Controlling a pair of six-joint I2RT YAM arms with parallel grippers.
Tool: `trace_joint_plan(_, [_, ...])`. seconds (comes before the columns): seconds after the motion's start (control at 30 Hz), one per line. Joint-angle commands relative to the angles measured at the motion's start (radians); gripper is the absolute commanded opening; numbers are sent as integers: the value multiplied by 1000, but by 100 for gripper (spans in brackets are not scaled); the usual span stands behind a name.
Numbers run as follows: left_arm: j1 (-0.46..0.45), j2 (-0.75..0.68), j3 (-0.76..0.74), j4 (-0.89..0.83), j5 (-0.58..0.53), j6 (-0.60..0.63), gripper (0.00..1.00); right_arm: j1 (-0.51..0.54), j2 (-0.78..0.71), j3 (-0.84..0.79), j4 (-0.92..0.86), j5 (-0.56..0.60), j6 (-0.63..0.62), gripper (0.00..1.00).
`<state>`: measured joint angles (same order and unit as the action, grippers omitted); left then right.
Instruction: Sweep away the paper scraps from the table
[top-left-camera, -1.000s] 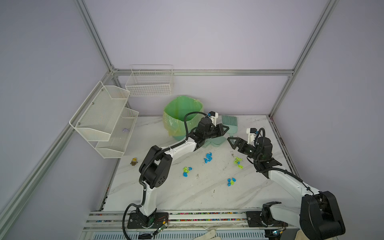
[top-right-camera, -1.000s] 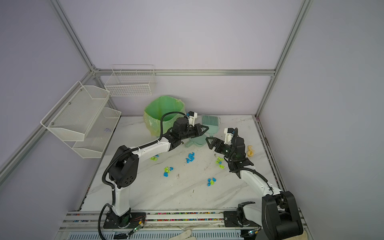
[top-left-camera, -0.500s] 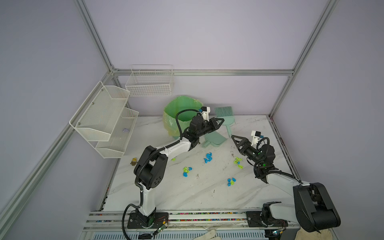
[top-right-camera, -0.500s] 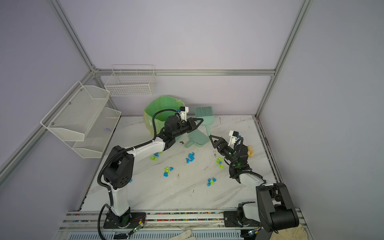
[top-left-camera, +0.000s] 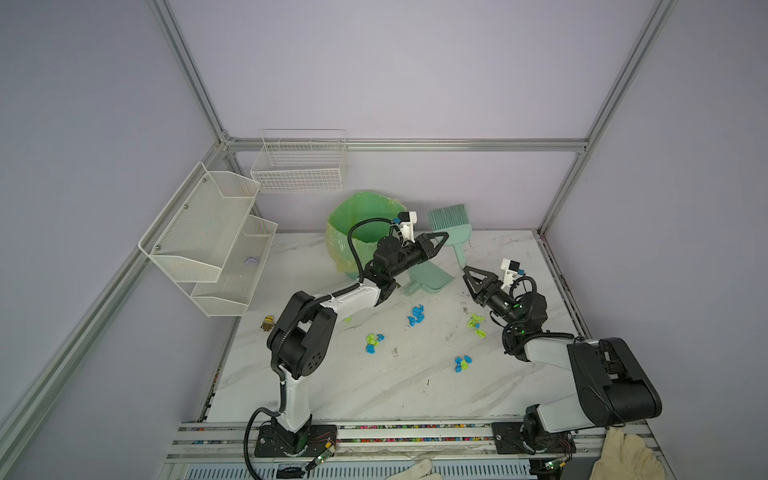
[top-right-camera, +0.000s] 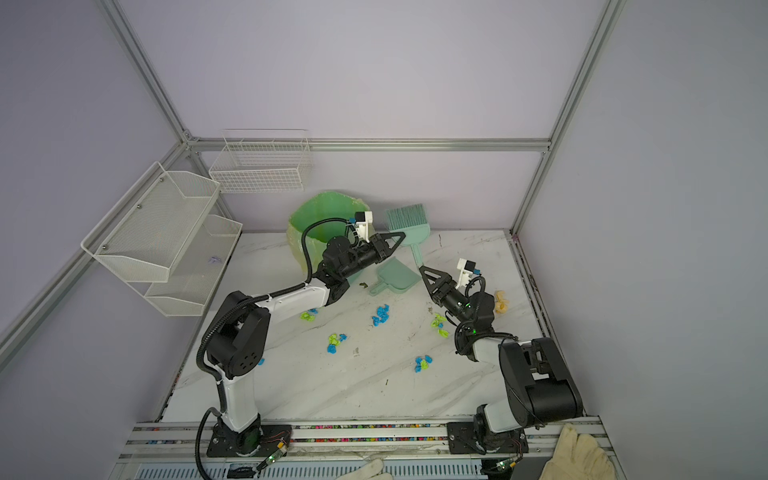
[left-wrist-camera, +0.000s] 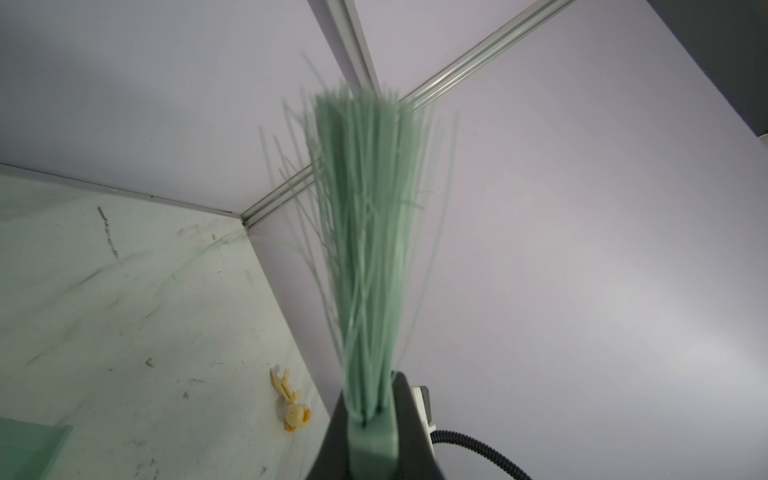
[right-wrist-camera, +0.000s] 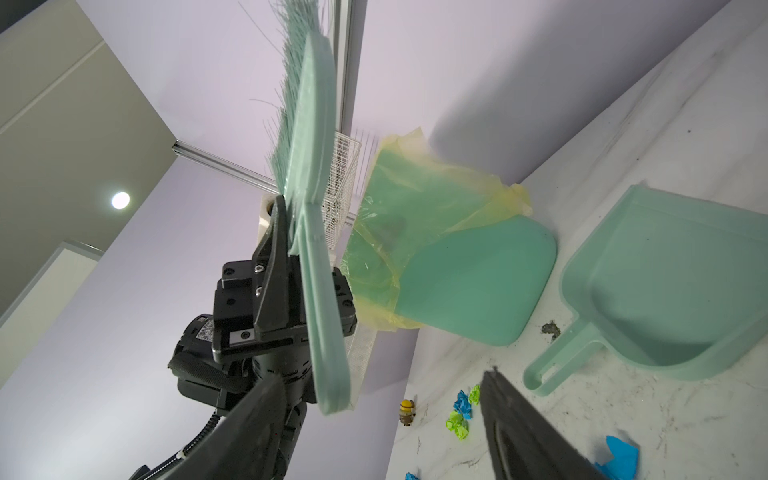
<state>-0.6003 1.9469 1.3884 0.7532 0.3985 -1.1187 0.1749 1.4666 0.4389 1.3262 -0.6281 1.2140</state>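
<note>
Our left gripper (top-left-camera: 441, 237) clamps the mint-green plastic hand brush (top-left-camera: 451, 230) near the white marble-look table's (top-left-camera: 332, 390) back edge. Our right gripper (top-left-camera: 467, 272) gapes at its handle tip. Blue and lime paper scraps (top-left-camera: 416, 315) cluster mid-tabletop.

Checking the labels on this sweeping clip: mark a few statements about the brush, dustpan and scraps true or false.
1. The left gripper grips the brush. True.
2. The right gripper holds the dustpan. False: the dustpan lies ungripped on the table; the right jaws stand open at the brush handle's end.
3. The scraps lie in the dustpan. False: they lie scattered on the table, and the dustpan holds none.
4. The bristles point upward. True.
</note>
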Motion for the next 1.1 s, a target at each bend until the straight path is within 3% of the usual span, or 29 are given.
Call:
trace_joint_plan(0.0, [2,14,-17,169,46,-38,0,12,-5,45,108,-8,42,71])
trace_joint_plan(0.27, [-1,46,-6,192,59,-66,0,20,-12,104,61,-29,-3,58])
trace_joint_plan(0.73, [-1,48,-7,183,43,-61,0,23,30,115,92,-27,19,23])
trace_joint_plan(0.83, [-1,44,-7,165,42,-61,0,23,30,119,92,-24,12,22])
trace_joint_plan(1.07, [-1,23,-5,99,42,-22,0,23,24,119,86,-24,8,2])
